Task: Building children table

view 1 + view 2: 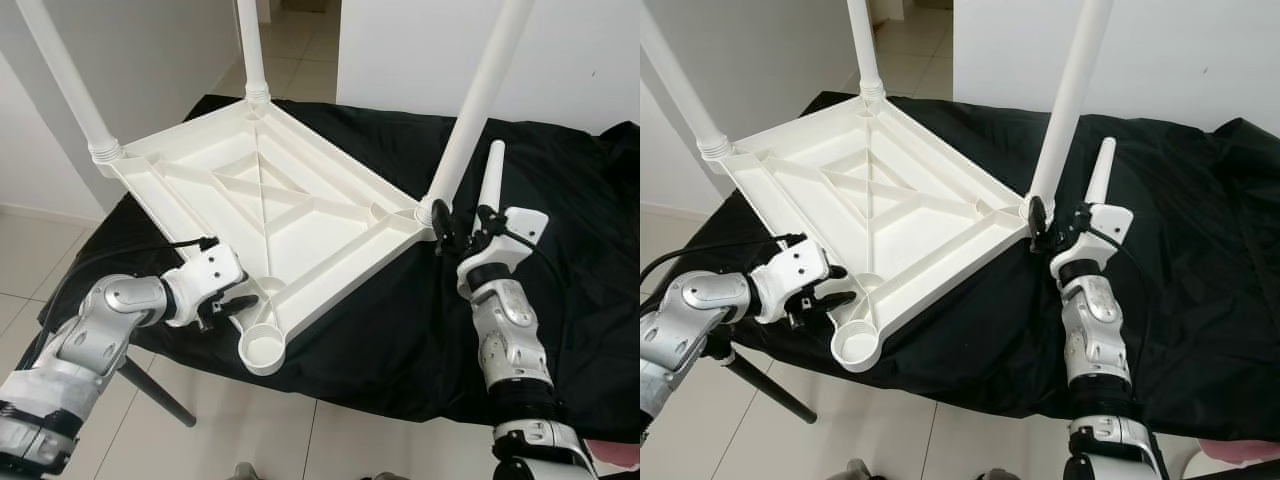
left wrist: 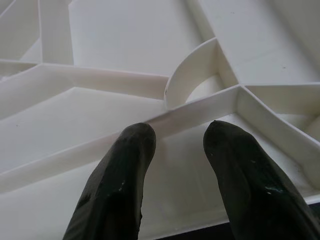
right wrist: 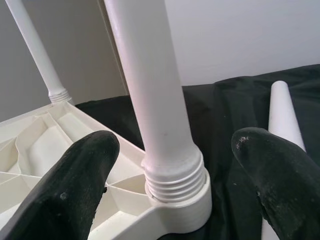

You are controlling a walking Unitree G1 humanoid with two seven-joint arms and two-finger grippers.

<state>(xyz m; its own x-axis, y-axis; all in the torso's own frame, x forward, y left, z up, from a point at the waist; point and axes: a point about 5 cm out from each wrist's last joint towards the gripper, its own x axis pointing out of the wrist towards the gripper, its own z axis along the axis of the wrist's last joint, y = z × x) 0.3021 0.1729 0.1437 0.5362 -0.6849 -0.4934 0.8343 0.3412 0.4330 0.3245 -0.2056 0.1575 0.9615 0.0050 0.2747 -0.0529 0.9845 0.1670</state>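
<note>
- the white table top [image 1: 270,215] is lying upside down, ribs up, on a black cloth [image 1: 400,330] that is covering the work surface.
- three legs are standing screwed into corner sockets: the far-left leg [image 1: 65,75], the far leg [image 1: 250,45] and the right leg [image 1: 480,100].
- the near corner socket [image 1: 262,348] is sitting empty, so by my reckoning three of four legs are done and one is left.
- the fourth leg [image 1: 492,175] is lying loose on the cloth, just beside the right leg's base.
- the right gripper [image 1: 462,225] is sitting at the base of the right leg, its two black fingers [image 3: 75,190] spread wide on either side of the threaded collar and not touching it.
- the left gripper [image 1: 235,303] is sitting at the table top's near edge beside the empty socket, with its fingertips [image 2: 130,160] parted narrowly over an inner rib and nothing between them.
- count: one table top, four legs (three fitted, one loose), four sockets (one empty), two grippers.
- what is left, as i judge it: picking up the loose leg, threading it into the near socket, then turning the table upright.
</note>
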